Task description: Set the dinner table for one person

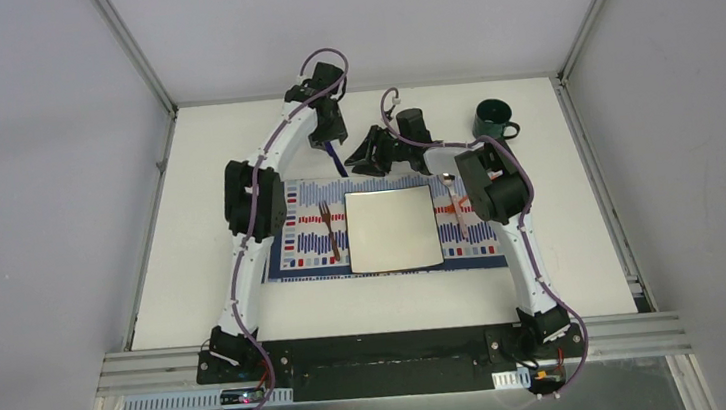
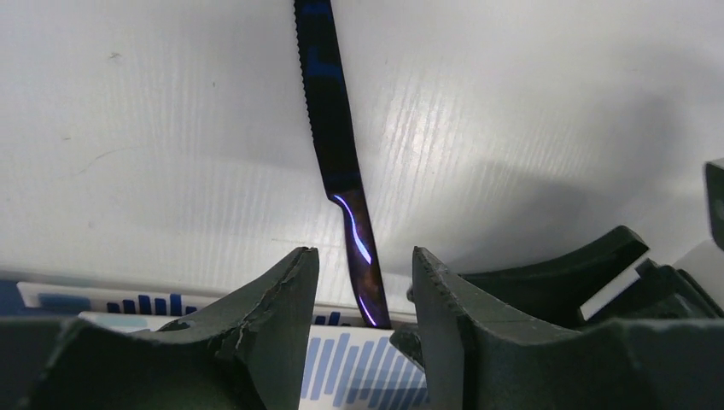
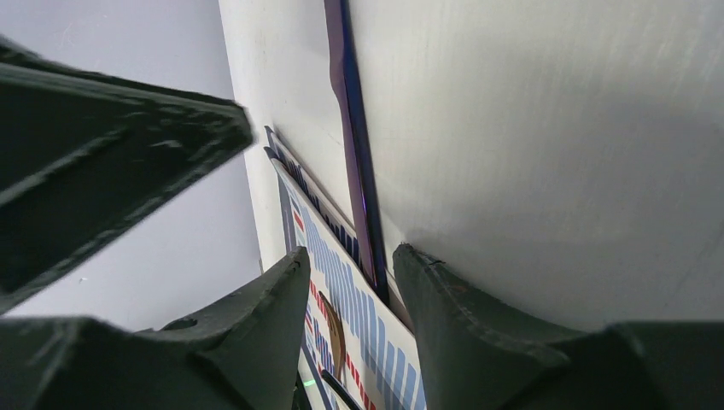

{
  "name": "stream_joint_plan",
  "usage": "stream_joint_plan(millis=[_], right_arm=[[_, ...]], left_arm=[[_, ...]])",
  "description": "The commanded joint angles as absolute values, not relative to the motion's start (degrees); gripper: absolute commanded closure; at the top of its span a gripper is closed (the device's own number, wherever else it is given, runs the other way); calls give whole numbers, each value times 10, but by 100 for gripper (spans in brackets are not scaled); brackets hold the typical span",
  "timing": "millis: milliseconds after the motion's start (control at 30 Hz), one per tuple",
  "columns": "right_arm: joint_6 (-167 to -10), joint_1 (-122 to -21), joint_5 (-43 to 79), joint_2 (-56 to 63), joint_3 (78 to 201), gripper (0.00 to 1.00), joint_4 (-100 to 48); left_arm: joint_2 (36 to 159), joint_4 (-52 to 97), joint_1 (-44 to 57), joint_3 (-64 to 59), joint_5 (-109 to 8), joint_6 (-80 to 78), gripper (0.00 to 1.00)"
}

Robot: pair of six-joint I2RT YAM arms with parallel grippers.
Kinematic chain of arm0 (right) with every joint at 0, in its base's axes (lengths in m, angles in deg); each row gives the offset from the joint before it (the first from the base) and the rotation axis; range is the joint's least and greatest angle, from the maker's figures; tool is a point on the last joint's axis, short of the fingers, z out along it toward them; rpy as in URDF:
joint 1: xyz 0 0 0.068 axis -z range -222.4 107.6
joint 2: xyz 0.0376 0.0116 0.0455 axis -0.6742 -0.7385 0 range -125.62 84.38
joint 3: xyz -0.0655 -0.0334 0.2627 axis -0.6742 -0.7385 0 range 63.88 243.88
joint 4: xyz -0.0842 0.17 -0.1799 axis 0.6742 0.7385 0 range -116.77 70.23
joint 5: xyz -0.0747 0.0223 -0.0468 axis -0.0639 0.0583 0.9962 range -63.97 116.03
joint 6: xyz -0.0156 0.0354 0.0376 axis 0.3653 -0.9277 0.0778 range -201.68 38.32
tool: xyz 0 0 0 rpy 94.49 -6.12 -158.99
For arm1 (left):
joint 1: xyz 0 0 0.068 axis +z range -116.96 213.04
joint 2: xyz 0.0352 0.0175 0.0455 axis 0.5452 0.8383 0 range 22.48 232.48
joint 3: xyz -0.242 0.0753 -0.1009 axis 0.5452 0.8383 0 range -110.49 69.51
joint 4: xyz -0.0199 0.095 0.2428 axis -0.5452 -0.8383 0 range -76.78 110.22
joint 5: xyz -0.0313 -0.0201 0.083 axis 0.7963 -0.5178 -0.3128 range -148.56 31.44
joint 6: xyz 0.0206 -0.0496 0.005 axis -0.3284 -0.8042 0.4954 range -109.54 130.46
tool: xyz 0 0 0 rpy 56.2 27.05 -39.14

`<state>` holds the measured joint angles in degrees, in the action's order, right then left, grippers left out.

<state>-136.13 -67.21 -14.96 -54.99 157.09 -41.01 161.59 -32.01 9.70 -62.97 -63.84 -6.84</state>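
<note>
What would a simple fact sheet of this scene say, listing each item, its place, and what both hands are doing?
dinner table: white, carrying a striped placemat
plate: square, white, middle of the placemat
fork: on the placemat, left of the plate
spoon: on the placemat, right of the plate
mug: dark green, far right, off the placemat
knife: dark blue, just beyond the placemat's far edge
left hand: open, straddling the knife's handle
right hand: open, just to the right of the knife
</note>
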Motion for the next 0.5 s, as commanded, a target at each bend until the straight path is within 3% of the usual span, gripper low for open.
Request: stream_joint_plan(millis=[0,300,367,467], right_arm=[[-1349,-662,-138,-571,1567,50,-389],[-1365,-659,-143,-573,1561,50,-412],[-1369,-659,-144,-573,1556,50,-420],[-1372,-658,-146,-574,1550,50,-426]], left_arm=[[1651,-338,86,-652,-631,-82,54],[1676,-342,80,-654,-654,-86,53],[1680,-343,80,-655,-671,-87,57],[1689,-347,82,-657,-698,-92,71]])
